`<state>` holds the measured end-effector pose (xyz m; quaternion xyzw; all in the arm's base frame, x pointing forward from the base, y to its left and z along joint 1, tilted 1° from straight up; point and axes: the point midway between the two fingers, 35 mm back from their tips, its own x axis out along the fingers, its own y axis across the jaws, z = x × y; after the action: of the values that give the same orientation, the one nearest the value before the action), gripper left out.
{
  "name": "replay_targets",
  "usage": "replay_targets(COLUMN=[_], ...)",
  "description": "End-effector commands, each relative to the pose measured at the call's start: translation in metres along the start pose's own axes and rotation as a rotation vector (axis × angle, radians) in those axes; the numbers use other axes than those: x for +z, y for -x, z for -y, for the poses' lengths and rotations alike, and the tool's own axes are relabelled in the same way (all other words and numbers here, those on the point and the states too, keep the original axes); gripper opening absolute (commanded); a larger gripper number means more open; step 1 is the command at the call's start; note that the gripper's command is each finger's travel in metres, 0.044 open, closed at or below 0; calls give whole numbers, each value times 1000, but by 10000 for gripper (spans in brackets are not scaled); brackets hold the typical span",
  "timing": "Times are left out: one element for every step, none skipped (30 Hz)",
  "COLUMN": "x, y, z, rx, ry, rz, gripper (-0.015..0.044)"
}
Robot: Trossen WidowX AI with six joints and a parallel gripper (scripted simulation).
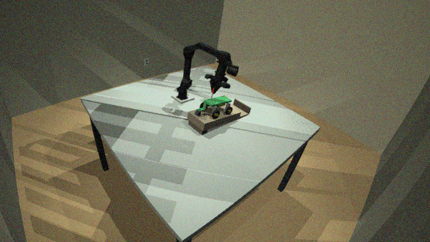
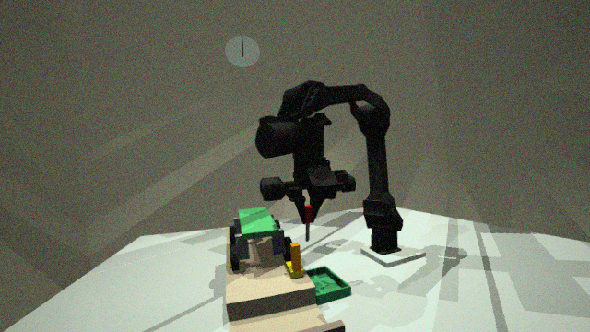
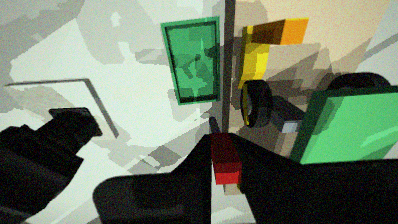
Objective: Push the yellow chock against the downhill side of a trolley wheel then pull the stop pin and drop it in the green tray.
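My gripper (image 1: 213, 91) (image 2: 308, 217) (image 3: 218, 138) is shut on the red-headed stop pin (image 2: 307, 231) (image 3: 227, 170). The pin's grey shaft hangs free in the air beside the ramp, on the robot's side. The green-topped trolley (image 1: 218, 101) (image 2: 258, 222) (image 3: 350, 125) stands on the ramp (image 1: 218, 124) (image 2: 272, 287). The yellow chock (image 2: 295, 260) (image 3: 256, 62) stands on the ramp against or very near the downhill side of a wheel; contact is not clear. Its orange handle points up. The green tray (image 2: 329, 285) (image 3: 195, 60) lies beside the ramp, with no pin in it.
The robot's base plate (image 1: 188, 99) (image 2: 392, 263) stands on the table (image 1: 215, 161) on the tray's side of the ramp. A raised end board (image 1: 242, 107) closes the ramp's low end. The trolley's green top rises close beside my fingers in the wrist view.
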<state>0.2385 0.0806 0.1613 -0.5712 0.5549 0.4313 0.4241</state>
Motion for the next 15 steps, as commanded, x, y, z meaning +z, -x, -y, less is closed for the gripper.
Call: replay_targets(x=[18,20,21,21,21,21,21,21,21,21,20,20,20,20,20], y=[0,0,0,0,0,0,0,0,0,0,0,0,0,0,0], z=[-2,-2,-2,-2,-2,-2,-2,-2,-2,-2,-2,-2,-2,-2,-3], rx=[7,7,7,7,7,7,7,6,5,3,1,-2,-5,-8,-10], ry=[1,1,1,1,1,1,6,21,41,70,101,132,163,194,224], rz=[1,1,1,1,1,1,2,5,9,14,20,26,31,37,42], gripper=[0,0,0,0,0,0,0,0,0,0,0,0,0,0,0])
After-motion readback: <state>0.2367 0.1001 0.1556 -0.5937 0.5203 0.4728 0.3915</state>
